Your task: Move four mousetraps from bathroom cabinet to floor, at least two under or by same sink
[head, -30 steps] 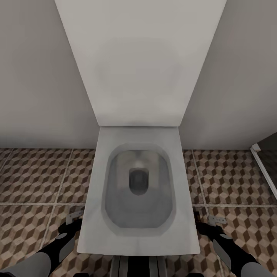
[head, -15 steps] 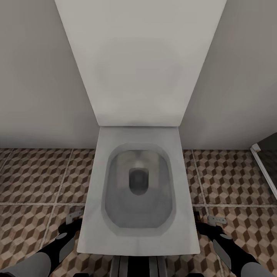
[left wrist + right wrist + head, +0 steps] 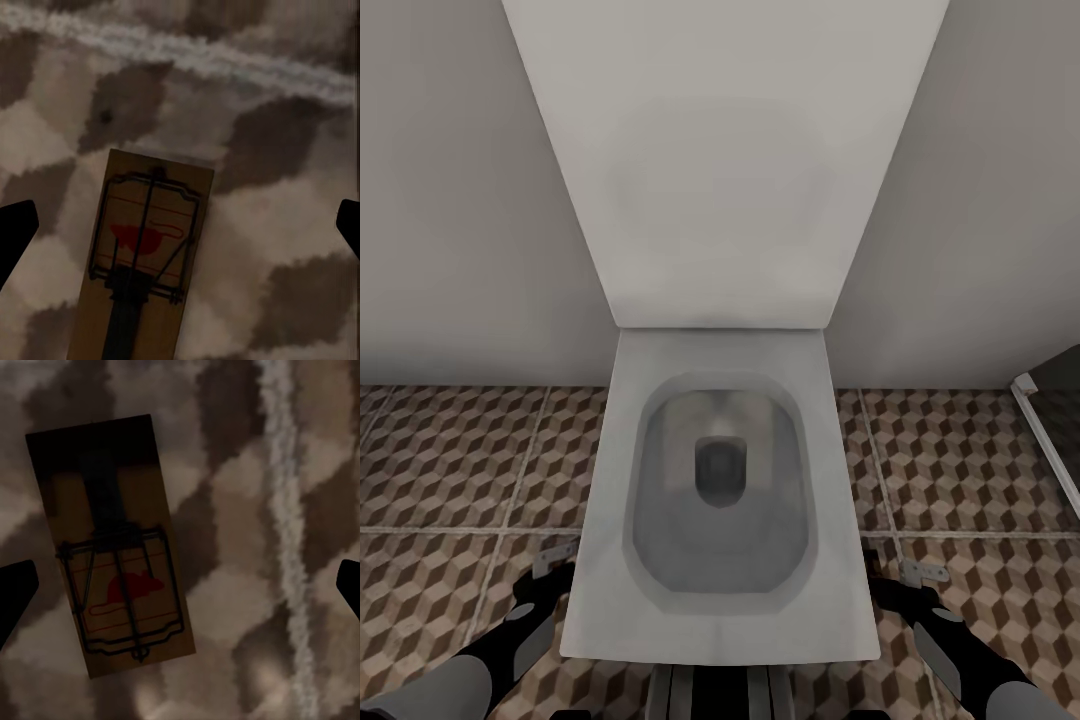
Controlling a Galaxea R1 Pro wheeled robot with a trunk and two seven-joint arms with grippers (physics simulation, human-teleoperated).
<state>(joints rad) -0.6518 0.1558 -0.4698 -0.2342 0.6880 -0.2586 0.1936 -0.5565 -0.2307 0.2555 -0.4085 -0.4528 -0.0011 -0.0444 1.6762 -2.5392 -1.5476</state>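
A mousetrap [image 3: 142,259] lies flat on the cube-patterned bathroom floor [image 3: 285,217], between the left gripper [image 3: 180,232]'s dark fingertips [image 3: 15,232], which stand wide apart, touching neither.

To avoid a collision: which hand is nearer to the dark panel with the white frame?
Right. The right hand stands on the same side of the white square toilet as the dark white-framed panel; the left hand is across the toilet.

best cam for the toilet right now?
Head view: the toilet sits centered, with bowl, rim and raised lid visible, between the left tool and right tool. Each wrist view looks down at floor tiles with a mousetrap lying flat, second trap.
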